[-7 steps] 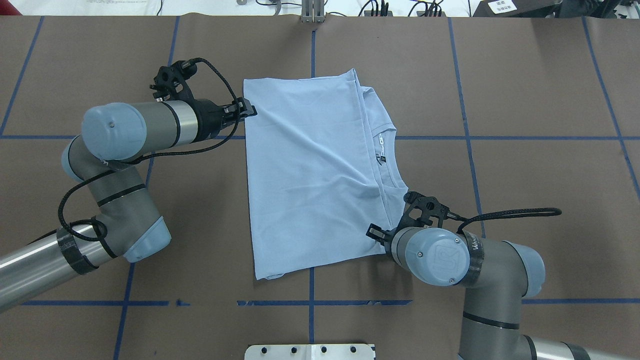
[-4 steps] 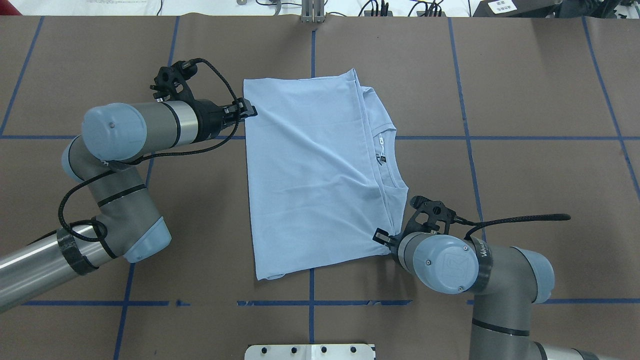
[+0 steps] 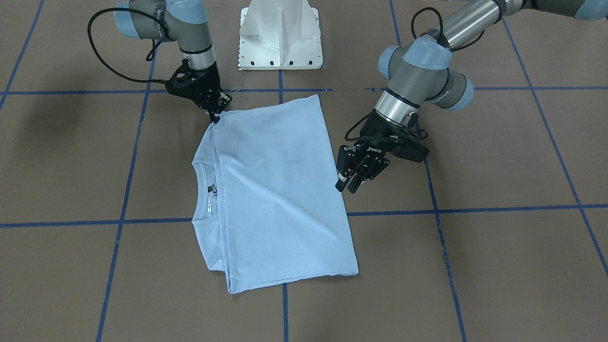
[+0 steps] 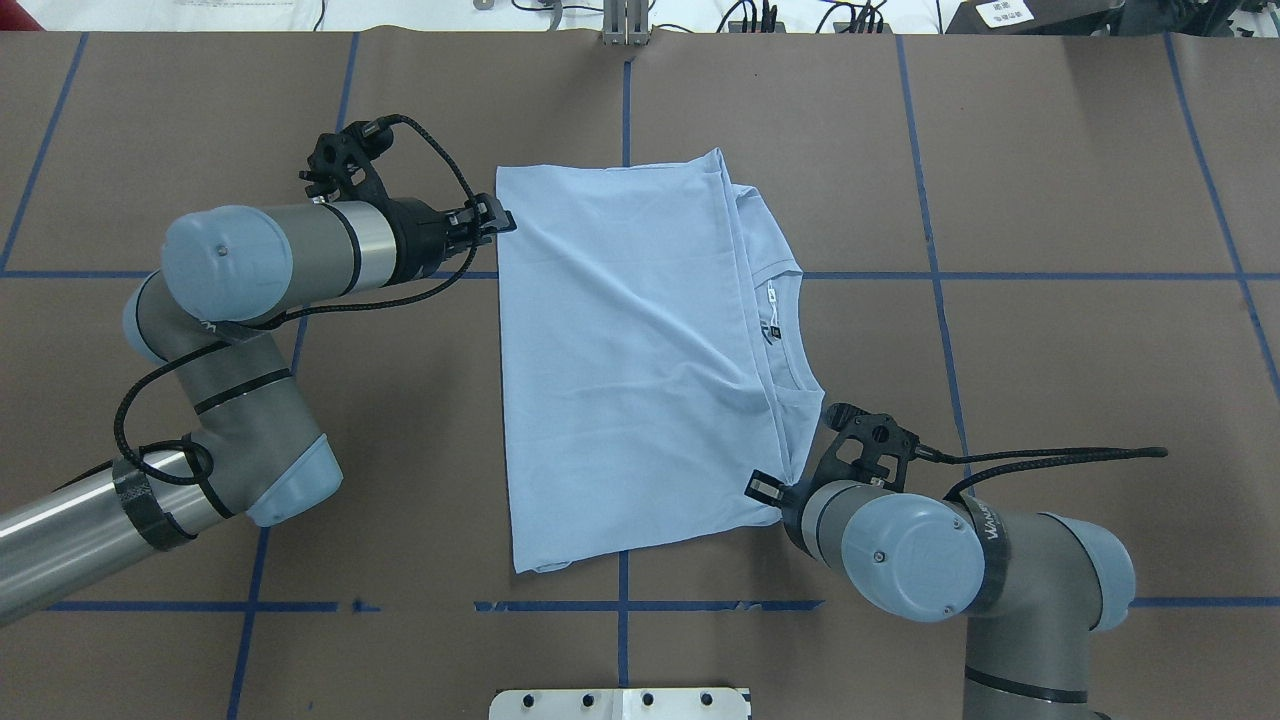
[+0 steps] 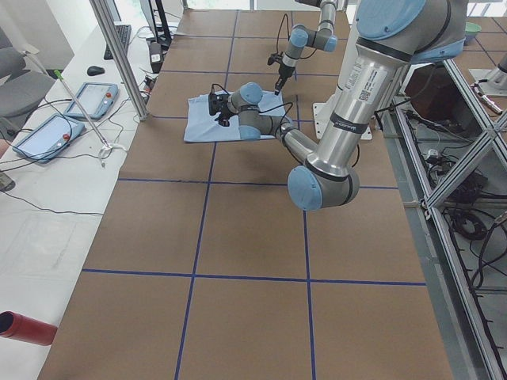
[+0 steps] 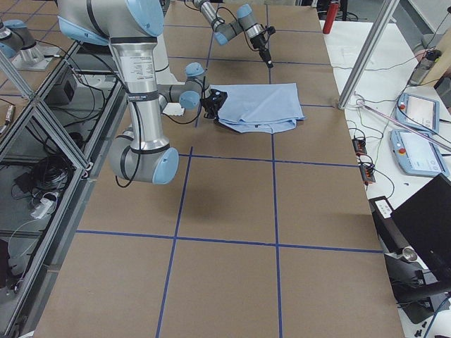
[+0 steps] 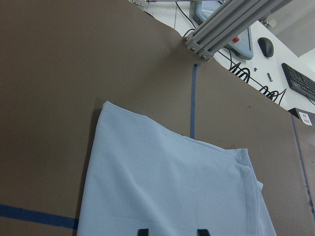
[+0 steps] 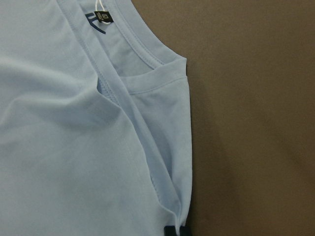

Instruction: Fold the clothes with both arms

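Lying folded flat at mid-worktop: light blue t-shirt, neck label showing; right arm jaws pinched on its collar-end corner nearest the robot; left arm jaws parted, empty, just beside the opposite edge.

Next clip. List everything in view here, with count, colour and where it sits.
table: one, brown with blue tape lines, under everything
t-shirt: one, light blue, folded, middle of the table
neck label: one, dark, inside the t-shirt's collar
pedestal: one, white, at the robot's edge of the table
tablets: two, pale blue screens, on the white bench beside the table
arms: two, grey and silver with pale blue caps, one on each side of the t-shirt
left gripper: one, black, open, beside the t-shirt's side edge
right gripper: one, black, shut on the t-shirt's collar-side corner
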